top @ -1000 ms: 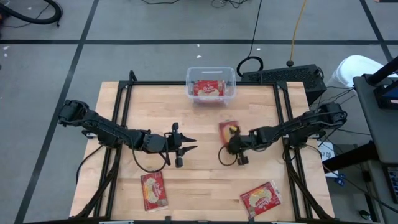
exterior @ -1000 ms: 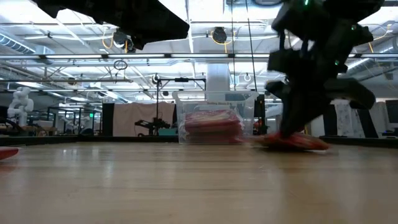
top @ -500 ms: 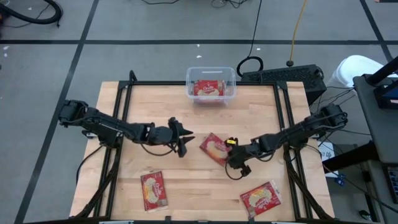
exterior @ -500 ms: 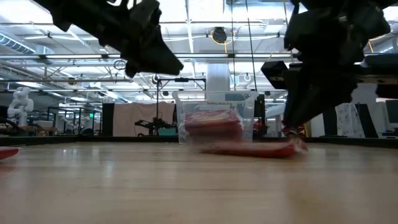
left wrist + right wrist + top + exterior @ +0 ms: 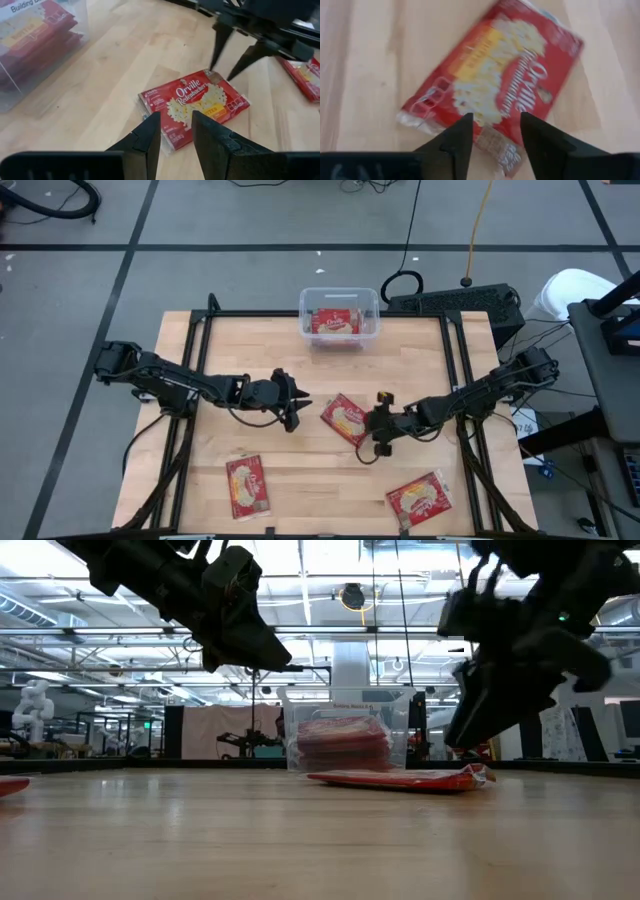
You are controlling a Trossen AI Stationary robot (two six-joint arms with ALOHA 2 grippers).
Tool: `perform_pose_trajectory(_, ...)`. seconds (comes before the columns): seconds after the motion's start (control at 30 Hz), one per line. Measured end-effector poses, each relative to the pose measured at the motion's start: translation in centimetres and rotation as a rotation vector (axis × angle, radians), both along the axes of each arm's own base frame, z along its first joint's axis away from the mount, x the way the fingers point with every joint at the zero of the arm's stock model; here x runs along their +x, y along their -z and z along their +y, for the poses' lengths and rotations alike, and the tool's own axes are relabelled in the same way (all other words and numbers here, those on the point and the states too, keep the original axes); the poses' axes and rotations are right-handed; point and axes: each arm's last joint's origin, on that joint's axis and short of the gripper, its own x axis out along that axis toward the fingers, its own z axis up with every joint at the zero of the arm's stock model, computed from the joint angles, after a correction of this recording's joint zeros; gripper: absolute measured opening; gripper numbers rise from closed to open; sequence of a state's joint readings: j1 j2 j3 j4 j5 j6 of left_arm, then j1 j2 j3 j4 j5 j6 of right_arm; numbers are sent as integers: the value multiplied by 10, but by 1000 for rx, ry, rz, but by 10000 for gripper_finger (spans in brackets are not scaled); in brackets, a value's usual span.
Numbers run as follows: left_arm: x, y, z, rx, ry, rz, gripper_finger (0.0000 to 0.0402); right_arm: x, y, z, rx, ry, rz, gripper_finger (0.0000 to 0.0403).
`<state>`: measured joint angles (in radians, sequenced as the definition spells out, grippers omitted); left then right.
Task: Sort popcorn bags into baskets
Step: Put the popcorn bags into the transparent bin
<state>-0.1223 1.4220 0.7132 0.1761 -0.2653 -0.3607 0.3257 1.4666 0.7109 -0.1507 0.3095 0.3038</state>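
Sorting partly done — several bags stacked in the tub (image 5: 340,318), three left on the table (image 5: 200,350).
Centre bag (image 5: 346,419) lies flat between both grippers; right gripper (image 5: 380,423) released beside it, left gripper (image 5: 293,414) parted, empty — others near the front edge.

Three red-yellow popcorn bags flat on bench: centre (image 5: 346,419), front left (image 5: 247,486), front right (image 5: 419,498). More stacked in clear tub (image 5: 372,330) at far edge.

Tub's (image 5: 30,60) stacked bags (image 5: 30,35) edge-cropped
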Motion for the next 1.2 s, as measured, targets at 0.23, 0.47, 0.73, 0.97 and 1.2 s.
perform_pose_trajectory(0.23,9,10,-2,44,59,6,115,-3,5,-8,138,238,9,219)
perform_pose_trajectory(0.47,35,38,-12,117,147,-103,115,-7,19,-22,263,357,-88,258)
perform_pose_trajectory(0.73,47,86,-20,90,152,-63,115,-14,33,-41,461,447,-257,263)
perform_pose_trajectory(0.97,48,118,-18,71,137,27,115,-14,36,-60,544,524,-251,263)
perform_pose_trajectory(1.2,47,127,-10,-7,76,66,115,-16,38,-69,635,570,-190,263)
